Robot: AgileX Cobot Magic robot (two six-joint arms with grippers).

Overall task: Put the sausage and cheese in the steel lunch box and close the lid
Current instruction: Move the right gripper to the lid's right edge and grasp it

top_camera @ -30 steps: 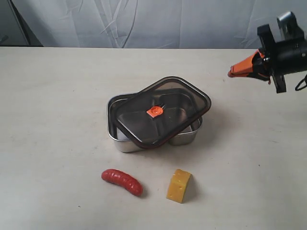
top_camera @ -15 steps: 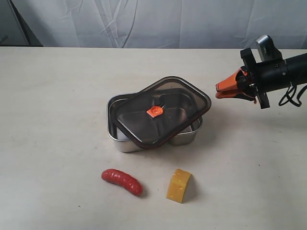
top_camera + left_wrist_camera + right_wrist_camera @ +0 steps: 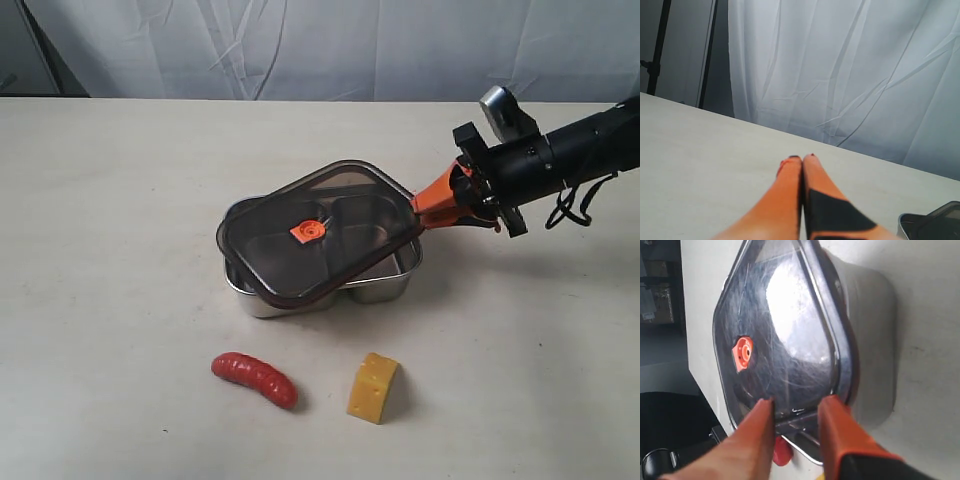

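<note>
ext: lid (image 3: 318, 232) askew on box (image 3: 385, 285), long axis diagonal, near-left to far-right; right gripper (image 3: 425, 210) at its far-right corner; sausage (image 3: 254, 378) on tabletop (image 3: 120, 200) in front of box, long axis roughly left-right; cheese (image 3: 373, 387) near it, to the right | L wrist: left gripper (image 3: 802, 162) jaws pressed together, empty | R wrist: jaws apart, lid corner between

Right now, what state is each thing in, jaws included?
steel lunch box: partly covered.
lid: askew on steel lunch box, not sealed.
sausage: on table, outside box.
cheese: on table, outside box.
right jaws: open, straddling lid's corner.
left jaws: shut, empty.
</note>
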